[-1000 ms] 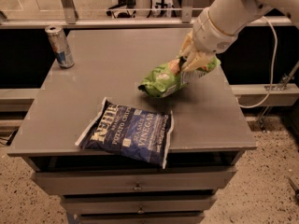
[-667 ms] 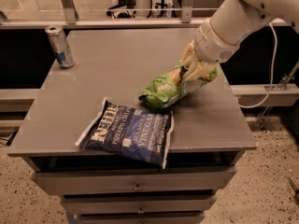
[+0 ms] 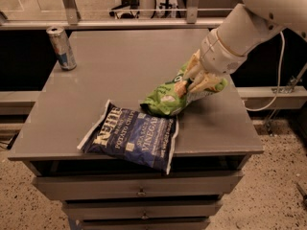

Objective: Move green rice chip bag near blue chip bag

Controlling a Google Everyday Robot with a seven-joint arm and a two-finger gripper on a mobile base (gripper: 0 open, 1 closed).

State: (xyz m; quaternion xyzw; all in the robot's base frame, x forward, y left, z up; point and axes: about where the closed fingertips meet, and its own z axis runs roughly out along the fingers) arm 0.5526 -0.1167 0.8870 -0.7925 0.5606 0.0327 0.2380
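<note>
The green rice chip bag (image 3: 168, 97) is a small crinkly bright-green bag with its right end in my gripper (image 3: 192, 84), which is letting go of it. The bag's lower left tip rests against the top right edge of the blue chip bag (image 3: 132, 136). The blue bag lies flat near the front edge of the grey table (image 3: 120, 66), dark navy with white "Kettle" and "Vinegar" lettering. My white arm comes in from the upper right.
A silver-blue drink can (image 3: 61, 47) stands upright at the table's back left corner. Drawers sit under the tabletop at the front. A metal rail runs behind the table. A cable hangs at the right.
My gripper has carried the green bag forward and left, from the table's right middle down to the blue bag's top right corner. The blue bag and can have not moved.
</note>
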